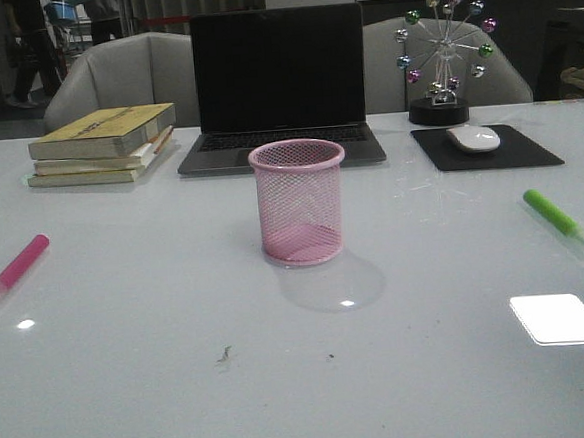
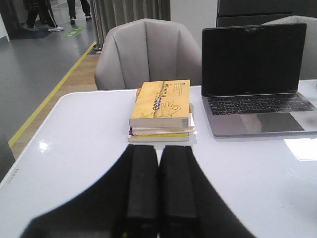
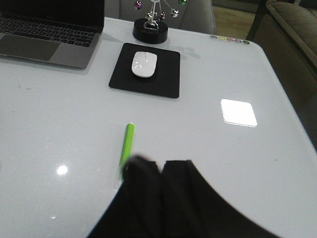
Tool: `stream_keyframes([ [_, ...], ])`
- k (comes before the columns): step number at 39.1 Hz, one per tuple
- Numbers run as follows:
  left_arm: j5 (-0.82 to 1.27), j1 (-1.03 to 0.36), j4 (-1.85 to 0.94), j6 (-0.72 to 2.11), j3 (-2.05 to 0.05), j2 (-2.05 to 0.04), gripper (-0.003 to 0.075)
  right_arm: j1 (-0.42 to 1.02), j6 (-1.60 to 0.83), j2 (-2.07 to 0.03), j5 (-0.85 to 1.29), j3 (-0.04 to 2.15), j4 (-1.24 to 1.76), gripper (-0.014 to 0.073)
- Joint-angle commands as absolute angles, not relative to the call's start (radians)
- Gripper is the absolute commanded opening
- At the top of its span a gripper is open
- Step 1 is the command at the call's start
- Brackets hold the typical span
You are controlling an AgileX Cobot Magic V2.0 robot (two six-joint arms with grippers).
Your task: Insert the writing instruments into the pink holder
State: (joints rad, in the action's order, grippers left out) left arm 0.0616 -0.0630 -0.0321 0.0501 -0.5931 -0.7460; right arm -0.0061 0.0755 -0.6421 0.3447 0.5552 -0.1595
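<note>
The pink holder (image 1: 300,202) stands upright and empty at the table's middle in the front view. A magenta marker (image 1: 15,268) lies flat at the far left, its clear cap toward the near edge. A lime green marker (image 1: 554,215) lies flat at the far right. In the right wrist view the green marker (image 3: 128,144) lies just beyond my right gripper (image 3: 162,164), whose fingers are shut with nothing between them. My left gripper (image 2: 158,148) is shut and empty, pointing at the books. Neither gripper shows in the front view.
A stack of books (image 1: 106,144) sits at the back left, an open laptop (image 1: 279,90) behind the holder, a white mouse (image 1: 474,138) on a black pad (image 1: 486,149) at the back right, and a ferris-wheel ornament (image 1: 445,58) behind that.
</note>
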Motion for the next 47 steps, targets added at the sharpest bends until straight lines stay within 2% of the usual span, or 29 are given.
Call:
stream_keyframes([
  [1, -0.021, -0.066, -0.034, 0.049, -0.631, -0.745, 0.0093, -0.004, 0.069, -0.648, 0.271, 0.591, -0.174, 0.0116],
  [6, -0.015, -0.066, -0.034, 0.049, -0.631, -0.745, 0.0096, -0.004, 0.069, -0.648, 0.271, 0.591, -0.174, 0.0216],
  [9, -0.015, -0.066, -0.034, 0.049, -0.631, -0.745, 0.0125, -0.004, 0.069, -0.648, 0.272, 0.591, -0.174, 0.026],
  [18, -0.011, -0.066, -0.034, 0.049, -0.631, -0.745, 0.0353, -0.004, 0.069, -0.648, 0.287, 0.591, -0.174, 0.031],
  [21, -0.01, -0.066, -0.034, 0.049, -0.631, -0.745, 0.0394, -0.004, 0.069, -0.648, 0.297, 0.591, -0.174, 0.0332],
  [39, -0.008, -0.066, -0.034, 0.049, -0.631, -0.745, 0.0396, -0.004, 0.069, -0.648, 0.304, 0.59, -0.169, 0.0353],
  [47, -0.008, -0.066, -0.034, 0.049, -0.631, -0.745, 0.0395, -0.004, 0.069, -0.672, 0.388, 0.614, -0.108, 0.0353],
])
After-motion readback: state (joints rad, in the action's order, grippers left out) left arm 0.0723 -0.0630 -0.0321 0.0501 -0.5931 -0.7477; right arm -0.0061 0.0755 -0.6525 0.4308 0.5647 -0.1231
